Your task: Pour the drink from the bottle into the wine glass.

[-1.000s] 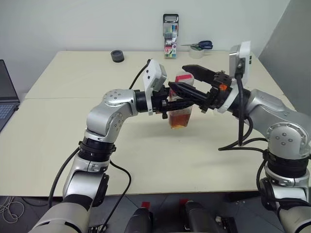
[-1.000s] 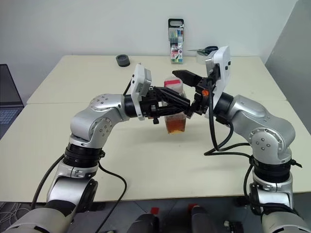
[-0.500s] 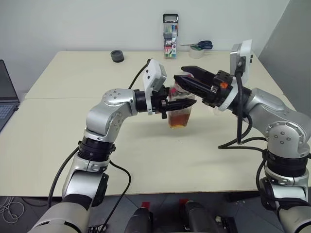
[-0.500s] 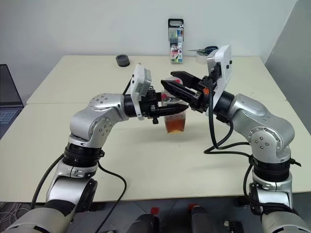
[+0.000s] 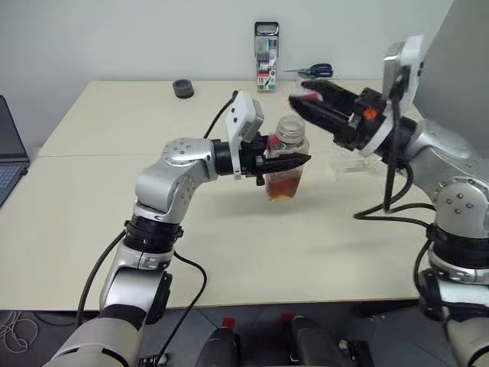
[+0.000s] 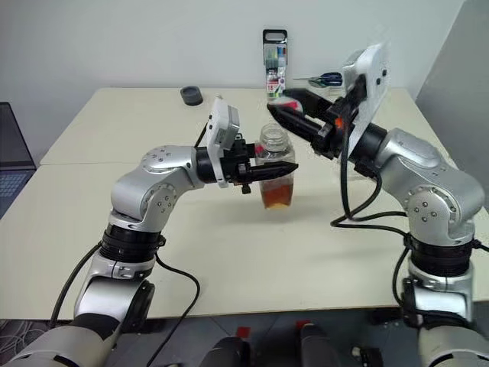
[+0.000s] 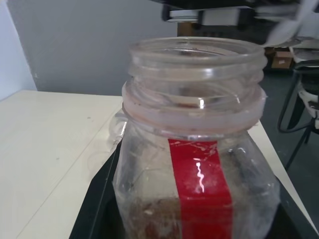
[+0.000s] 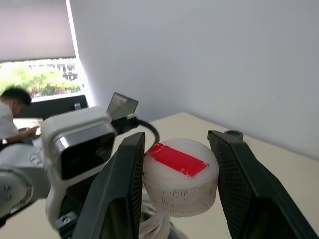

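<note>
Now that the cap [image 8: 180, 175] has come off, we hold it in the right gripper [image 5: 306, 99], its fingers [image 8: 119, 194] pinching the white, ribbed disc with its red patch, lifted up and away to the right of the bottle [image 5: 287, 164]. A second ago those fingers were spread around the neck; now the mouth stands open. Our left gripper [image 5: 294, 162] keeps its fingers pressed on the bottle's body, holding it upright above the worktop [image 5: 99, 191]. We judge the opening step done, so pouring can follow once the cap is set aside. The bottle is clear, scuffed plastic with a wide threaded neck and a glossy red label strip [image 7: 199, 186]; the amber drink [image 5: 284, 187] sits low inside. The glass [image 5: 348, 157], thin and transparent, lies just beyond, under our right arm.
</note>
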{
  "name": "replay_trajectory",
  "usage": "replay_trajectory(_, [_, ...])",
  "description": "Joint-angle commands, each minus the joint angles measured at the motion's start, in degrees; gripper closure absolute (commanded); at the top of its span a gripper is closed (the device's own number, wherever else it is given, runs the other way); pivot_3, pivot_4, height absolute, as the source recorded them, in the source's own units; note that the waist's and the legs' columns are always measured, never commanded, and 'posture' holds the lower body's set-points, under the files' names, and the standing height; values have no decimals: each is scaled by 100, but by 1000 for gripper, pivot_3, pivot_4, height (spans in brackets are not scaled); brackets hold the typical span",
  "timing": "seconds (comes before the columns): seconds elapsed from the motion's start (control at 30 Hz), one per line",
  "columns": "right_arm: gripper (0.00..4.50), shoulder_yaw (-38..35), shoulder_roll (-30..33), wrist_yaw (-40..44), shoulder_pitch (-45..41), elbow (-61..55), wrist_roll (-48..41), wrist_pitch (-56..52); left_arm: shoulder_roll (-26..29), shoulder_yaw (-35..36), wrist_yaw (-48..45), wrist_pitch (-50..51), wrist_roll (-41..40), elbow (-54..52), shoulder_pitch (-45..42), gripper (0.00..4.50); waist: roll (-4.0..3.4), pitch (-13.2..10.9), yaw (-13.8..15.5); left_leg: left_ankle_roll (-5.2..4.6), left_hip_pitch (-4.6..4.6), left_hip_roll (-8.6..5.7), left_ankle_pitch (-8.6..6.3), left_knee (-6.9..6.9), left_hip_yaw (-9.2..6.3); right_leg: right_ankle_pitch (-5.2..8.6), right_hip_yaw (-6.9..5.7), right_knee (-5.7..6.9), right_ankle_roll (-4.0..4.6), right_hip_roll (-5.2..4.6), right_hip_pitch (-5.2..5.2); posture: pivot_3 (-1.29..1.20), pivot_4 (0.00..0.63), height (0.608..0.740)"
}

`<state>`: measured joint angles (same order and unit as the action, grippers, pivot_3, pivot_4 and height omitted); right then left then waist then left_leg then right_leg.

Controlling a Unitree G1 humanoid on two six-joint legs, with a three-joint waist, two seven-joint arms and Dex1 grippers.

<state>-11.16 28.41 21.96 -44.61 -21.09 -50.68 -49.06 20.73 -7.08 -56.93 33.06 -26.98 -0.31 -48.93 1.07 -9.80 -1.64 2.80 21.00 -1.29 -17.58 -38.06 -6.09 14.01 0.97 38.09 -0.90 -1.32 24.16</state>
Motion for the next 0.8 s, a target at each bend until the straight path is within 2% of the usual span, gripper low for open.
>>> replay_trajectory(0.03, [2728,-176,310,-248,1045,-492,763,447,35,114,5,-98,-103,-362,53,2662,5,3,42,0,3,-4,0,1,1,0,-3,-6,0,0,-2,0,150,740])
replay_trajectory(0.17, [2728,14,247,-851,2546,-565,1947,1029,35,103,7,-88,-99,-399,91,2662,6,3,75,-1,16,-16,0,-1,15,4,0,-6,-7,1,6,0,150,740])
replay_trajectory(0.27, [2728,78,-360,-1433,3218,-75,2548,1512,-13,77,-15,-119,-80,-302,20,2662,6,4,35,-1,4,-7,0,0,25,4,4,0,-8,3,1,0,150,740])
replay_trajectory(0.47, [2728,196,-1264,-1797,3477,1053,3202,2328,-131,36,-63,-207,-10,-90,-189,2662,3,4,-41,0,-20,-2,0,3,44,4,23,21,-7,23,0,0,150,740])
replay_trajectory(0.67, [2728,268,-1582,-1839,3403,1659,3593,2766,-93,30,-87,-240,-4,-51,-219,2662,2,4,-28,0,-20,-4,0,-2,45,4,26,25,-7,21,0,0,150,740])
replay_trajectory(0.8, [1460,347,-1594,-1776,3411,1679,3748,2837,-48,47,-105,-219,-4,-74,-201,2662,2,4,-27,0,-20,-3,0,-2,42,5,24,28,-7,21,0,0,150,740])
